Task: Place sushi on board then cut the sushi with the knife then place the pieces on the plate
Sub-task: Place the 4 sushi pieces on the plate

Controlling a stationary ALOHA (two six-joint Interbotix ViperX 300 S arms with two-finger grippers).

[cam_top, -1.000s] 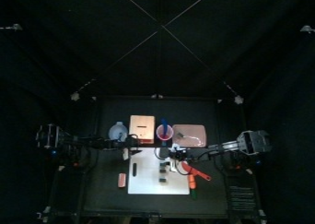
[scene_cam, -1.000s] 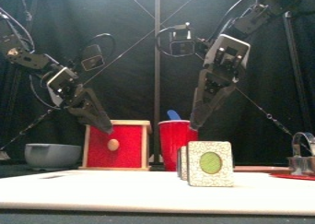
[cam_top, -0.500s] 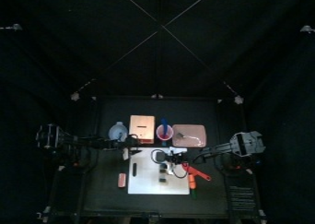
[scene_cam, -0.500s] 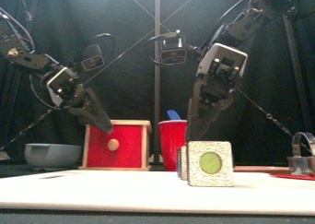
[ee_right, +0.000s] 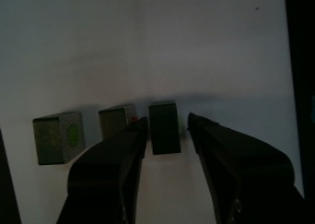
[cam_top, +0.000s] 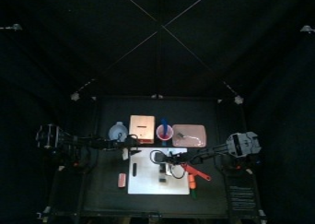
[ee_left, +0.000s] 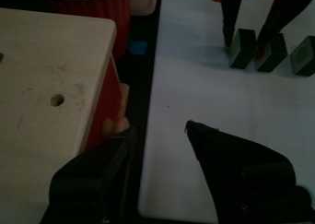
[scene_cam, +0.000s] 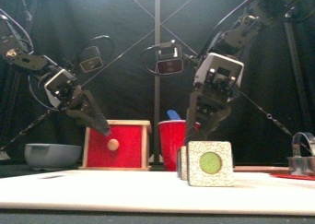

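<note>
Cut looks done: three dark green sushi blocks (ee_right: 167,140) sit apart on the white cutting board (cam_top: 150,183), one between the jaws of the part-open right claw (ee_right: 165,124), none on the pink tray (cam_top: 190,133) beyond it; left claw (ee_left: 157,135) open, empty.

Matt wooden box (ee_left: 50,80), smooth white board (ee_left: 204,89)
</note>
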